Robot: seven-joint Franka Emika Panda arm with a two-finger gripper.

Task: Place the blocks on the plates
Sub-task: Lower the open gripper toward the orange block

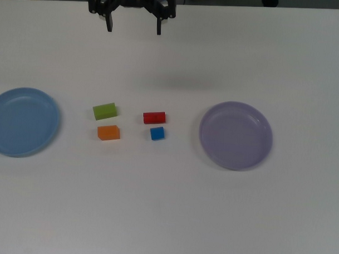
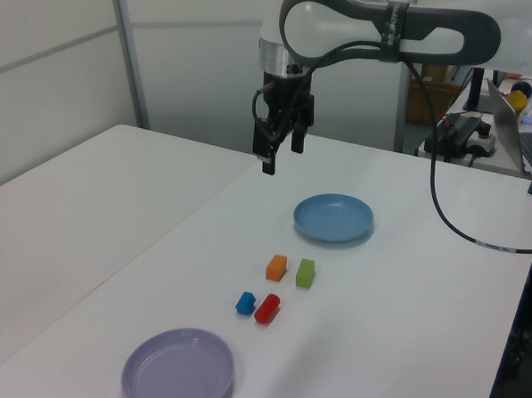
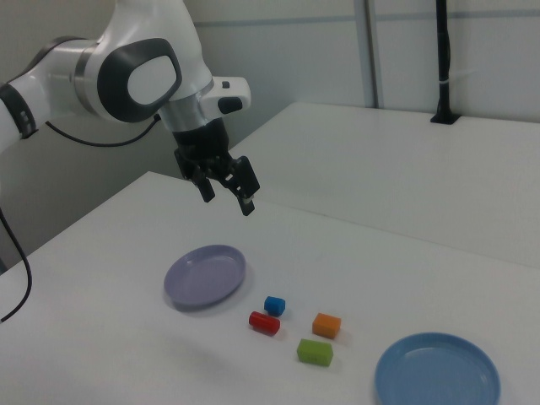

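Four blocks lie on the white table between two plates. In the top view the green block (image 1: 105, 111) and orange block (image 1: 108, 132) sit left of the red block (image 1: 154, 117) and the small blue cube (image 1: 157, 133). The light blue plate (image 1: 24, 122) is at the top view's left, the lavender plate (image 1: 236, 135) at the top view's right; both hold nothing. My gripper (image 1: 134, 26) hangs open and empty, high above the table's far side, well away from the blocks. The gripper (image 2: 282, 157) also shows in the left view, and the gripper (image 3: 226, 196) in the right view.
A seam between two white tabletops (image 2: 203, 200) runs past the gripper. A black cable (image 2: 444, 199) hangs from the arm in the left view, near a desk with equipment (image 2: 512, 105) at the left view's right. A black post (image 3: 442, 59) stands far back in the right view.
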